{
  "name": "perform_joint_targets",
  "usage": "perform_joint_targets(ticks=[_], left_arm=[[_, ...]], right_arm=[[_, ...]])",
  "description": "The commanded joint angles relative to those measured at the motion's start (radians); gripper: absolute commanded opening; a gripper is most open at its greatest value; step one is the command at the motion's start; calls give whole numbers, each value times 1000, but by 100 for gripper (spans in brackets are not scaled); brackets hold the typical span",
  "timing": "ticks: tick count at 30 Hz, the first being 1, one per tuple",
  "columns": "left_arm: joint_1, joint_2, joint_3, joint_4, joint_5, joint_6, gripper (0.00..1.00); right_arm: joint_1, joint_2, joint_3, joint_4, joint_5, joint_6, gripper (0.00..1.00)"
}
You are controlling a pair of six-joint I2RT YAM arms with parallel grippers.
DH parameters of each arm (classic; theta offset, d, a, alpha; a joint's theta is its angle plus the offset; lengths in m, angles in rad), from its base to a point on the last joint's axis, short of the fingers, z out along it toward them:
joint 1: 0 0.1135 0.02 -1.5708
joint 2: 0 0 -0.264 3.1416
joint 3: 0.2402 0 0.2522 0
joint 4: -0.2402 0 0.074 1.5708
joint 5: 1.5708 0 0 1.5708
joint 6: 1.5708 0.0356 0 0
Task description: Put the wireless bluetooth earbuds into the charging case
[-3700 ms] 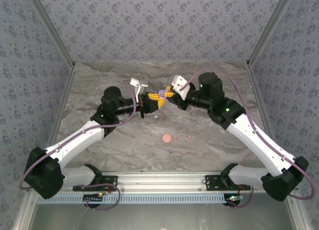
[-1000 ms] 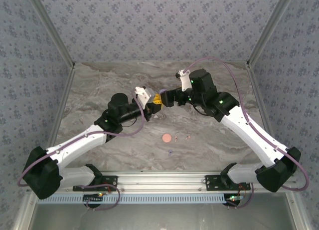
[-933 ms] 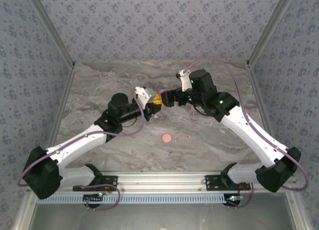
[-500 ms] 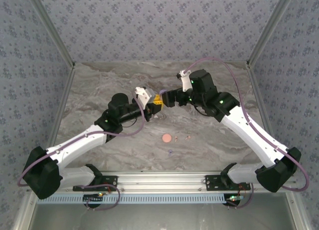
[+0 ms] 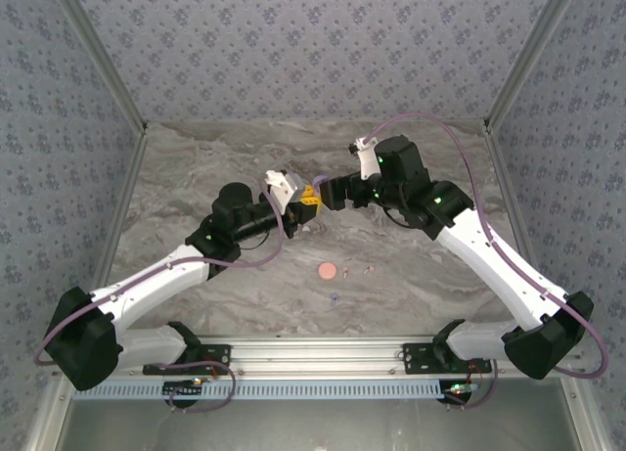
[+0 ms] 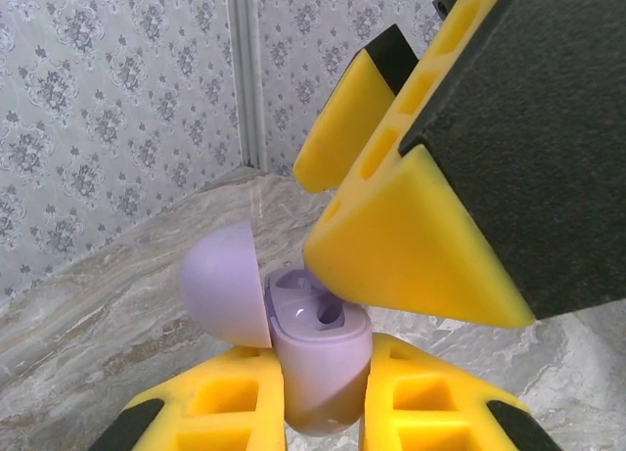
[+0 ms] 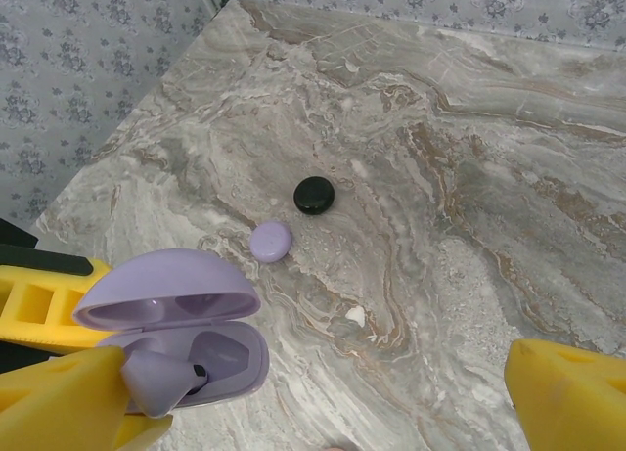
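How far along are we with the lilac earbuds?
Done: the lilac case is open, clamped in the left gripper. In hand: one lilac earbud pokes out of the case, not clearly seated; the right gripper is open around it. Left: the other slot looks empty.

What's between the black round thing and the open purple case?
A small round lilac disc, lying on the marble between the black round disc and the open lilac charging case, in the right wrist view.

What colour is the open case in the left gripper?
The case is lilac, lid and base; the left wrist view shows it best.
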Motion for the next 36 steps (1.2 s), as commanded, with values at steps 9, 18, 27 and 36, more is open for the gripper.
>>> perform_joint_targets(ticks=[9,18,27,36], left_arm=[[-5,-9,32,47,-11,-14,0],[-6,-11,30,51,-17,-17,0],[-6,-11,26,56,-26,-21,0],[-6,-12,26,59,-27,-24,0]], right_arm=[[-17,-11,24,-32,-3,-6,100],[-17,-7,25,-44,3,-10,100],[-21,-7,24,-44,5,-12,100],[-22,-7,24,-44,3,-9,100]])
